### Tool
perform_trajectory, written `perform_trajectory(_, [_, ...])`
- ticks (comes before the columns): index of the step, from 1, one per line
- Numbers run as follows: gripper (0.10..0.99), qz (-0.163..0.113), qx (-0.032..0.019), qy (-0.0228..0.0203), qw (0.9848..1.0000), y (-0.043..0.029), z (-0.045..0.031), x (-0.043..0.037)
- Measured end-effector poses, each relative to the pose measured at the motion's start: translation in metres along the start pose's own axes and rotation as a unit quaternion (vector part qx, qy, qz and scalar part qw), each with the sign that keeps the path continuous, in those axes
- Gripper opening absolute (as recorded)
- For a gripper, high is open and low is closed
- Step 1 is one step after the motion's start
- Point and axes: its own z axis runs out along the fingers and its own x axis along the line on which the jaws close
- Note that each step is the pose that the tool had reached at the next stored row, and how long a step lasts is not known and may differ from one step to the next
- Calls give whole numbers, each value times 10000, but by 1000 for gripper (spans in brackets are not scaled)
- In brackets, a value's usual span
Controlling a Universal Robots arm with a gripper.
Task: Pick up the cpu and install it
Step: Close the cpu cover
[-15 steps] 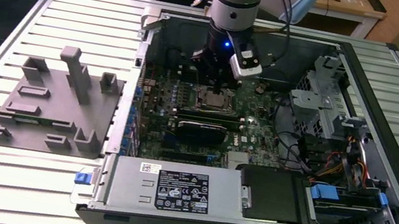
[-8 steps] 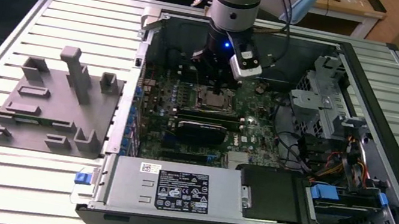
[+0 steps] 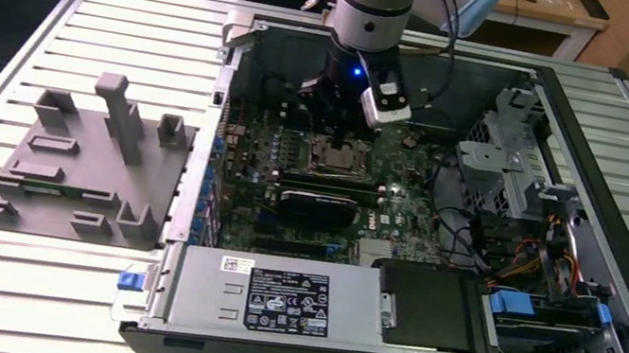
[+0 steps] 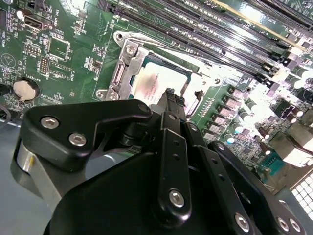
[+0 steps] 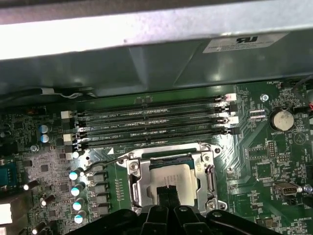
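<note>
1. Closest to the lens in both wrist views: black linkage of the gripper (image 4: 171,95), fingers brought together pad to pad, clamping nothing.
2. Lowered into the open computer case (image 3: 264,322) in the exterior view, hanging over the upper middle of the motherboard (image 5: 279,161).
3. Directly under the fingertips (image 5: 164,192): the cpu (image 5: 173,176), lying flat with its silver top up.
4. Boxed in on every side by the socket frame (image 5: 133,171), with the memory slots (image 5: 151,117) just beyond one edge.
5. Touching the chip's lid or hovering a sliver above it: cannot tell which.
6. Judged as chip placed in its seat and released; full seating not confirmable, one part of the lid being hidden behind the fingers.
7. Risk one: bent socket contacts. Likely cause: pressing down with the closed tips while the chip sits slightly askew on its keys.
8. Risk two: chip nudged out of register or lid scuffed. Likely cause: any sideways drag while the tips bear on the metal.
9. Risk three: snagging the frame's raised edge or nearby board parts. Likely cause: broad linkage working close to the board inside a crowded case, with little room to tilt.
</note>
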Motion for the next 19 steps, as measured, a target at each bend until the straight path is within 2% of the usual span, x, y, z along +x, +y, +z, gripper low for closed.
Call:
perform_trajectory(6, [106,0,-1,0,10000,-1,5,6])
perform_trajectory(19, [106,0,-1,0,10000,-9,26,74])
